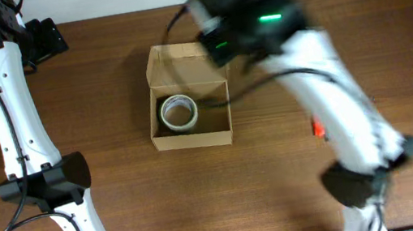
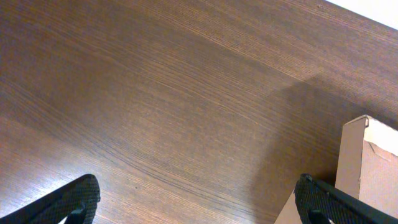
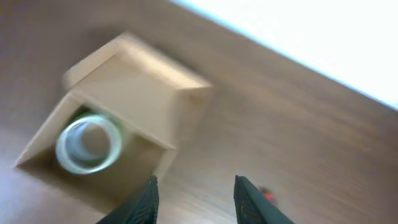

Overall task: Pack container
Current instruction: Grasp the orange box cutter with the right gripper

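Note:
The brown cardboard container [image 1: 192,130] sits open at the table's middle, its flap lid [image 1: 182,62] standing up at the back. A roll of clear tape [image 1: 179,112] lies inside it. The right wrist view shows the container [image 3: 134,87] and the tape roll [image 3: 87,144] blurred. My right gripper [image 3: 194,199] is open and empty, above the table just right of the container; in the overhead view its arm [image 1: 245,19] blurs over the lid's right side. My left gripper [image 2: 196,199] is open wide and empty over bare table at the far left, with the container's corner [image 2: 360,162] at the right.
A small red object [image 1: 317,127] lies on the table right of the container, partly under the right arm; it also shows in the right wrist view [image 3: 266,195]. The left arm [image 1: 18,119] runs along the table's left side. The table's back edge meets a white wall.

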Controlling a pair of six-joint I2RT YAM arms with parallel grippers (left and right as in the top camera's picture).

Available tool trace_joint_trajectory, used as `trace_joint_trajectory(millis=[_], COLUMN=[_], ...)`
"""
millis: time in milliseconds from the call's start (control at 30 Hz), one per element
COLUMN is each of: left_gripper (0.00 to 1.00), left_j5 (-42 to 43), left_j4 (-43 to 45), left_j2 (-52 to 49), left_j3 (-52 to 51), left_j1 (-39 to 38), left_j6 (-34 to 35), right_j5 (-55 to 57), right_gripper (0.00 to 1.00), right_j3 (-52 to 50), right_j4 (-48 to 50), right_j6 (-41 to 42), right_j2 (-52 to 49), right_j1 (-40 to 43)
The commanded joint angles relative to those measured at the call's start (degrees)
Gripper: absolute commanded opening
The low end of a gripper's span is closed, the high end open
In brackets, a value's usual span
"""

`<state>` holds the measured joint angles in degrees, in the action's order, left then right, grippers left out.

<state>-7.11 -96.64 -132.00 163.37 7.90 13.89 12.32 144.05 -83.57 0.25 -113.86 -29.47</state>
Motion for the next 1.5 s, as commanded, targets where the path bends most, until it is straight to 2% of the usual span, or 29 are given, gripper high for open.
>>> trace_joint_trajectory(millis=[0,200,367,667,833,1000,1467], left_gripper=[1.0,1.0,1.0,1.0,1.0,1.0,1.0], left_j5=[-0.4,-0.4,-0.4,-0.4,-0.4,-0.4,-0.4], left_j4=[0.0,0.0,0.0,0.0,0.0,0.0,0.0], left_j2=[0.1,0.1,0.1,0.1,0.1,0.1,0.1], left_j3=[-0.2,-0.2,-0.2,-0.2,-0.2,-0.2,-0.2], left_j1=[0.2,0.2,0.2,0.2,0.2,0.2,0.2], left_j6=[-0.7,-0.7,-0.7,-0.7,-0.7,-0.7,-0.7], right_j5=[4.0,-4.2,-9.4,-13.4,-15.4,-15.1,-11.3], right_gripper=[0.43,0.43,0.43,0.44,0.45,0.46,0.52], right_j3=[-1.3,-13.9,-31.9,-55.7,-64.1,-68.5,-69.2], right_j4=[-0.2,4.4,7.5,17.1,23.6,29.1,32.0], right_j6=[1.4,3.3,4.5,4.6,6.9,11.4,11.2], right_j2=[3.3,5.8,5.8,5.8,5.8,5.7,5.2], right_j1=[9.2,27.9,35.3,32.7,30.0,29.4,30.0])
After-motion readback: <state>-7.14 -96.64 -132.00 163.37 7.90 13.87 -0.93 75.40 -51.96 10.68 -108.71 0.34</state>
